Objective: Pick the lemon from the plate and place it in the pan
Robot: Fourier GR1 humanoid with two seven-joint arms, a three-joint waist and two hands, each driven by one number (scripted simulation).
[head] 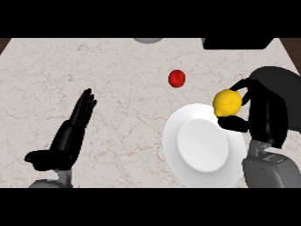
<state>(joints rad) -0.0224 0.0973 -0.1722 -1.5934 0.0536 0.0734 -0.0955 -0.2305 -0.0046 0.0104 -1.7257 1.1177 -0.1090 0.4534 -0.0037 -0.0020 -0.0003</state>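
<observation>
The yellow lemon (227, 103) is held above the far right rim of the white plate (201, 145), with my right hand (263, 112) curled round it from the right. Just behind and right of that hand lies the black pan (288, 90), its handle running toward the lower right; the hand covers part of its left side. At the left, my left hand (73, 128) rests open with its fingers straight and pointing away, holding nothing.
A small red round object (177, 78) lies on the marble counter (81, 70) beyond the plate. A grey round thing (148, 40) shows at the far edge, and a black object (237, 43) at the far right.
</observation>
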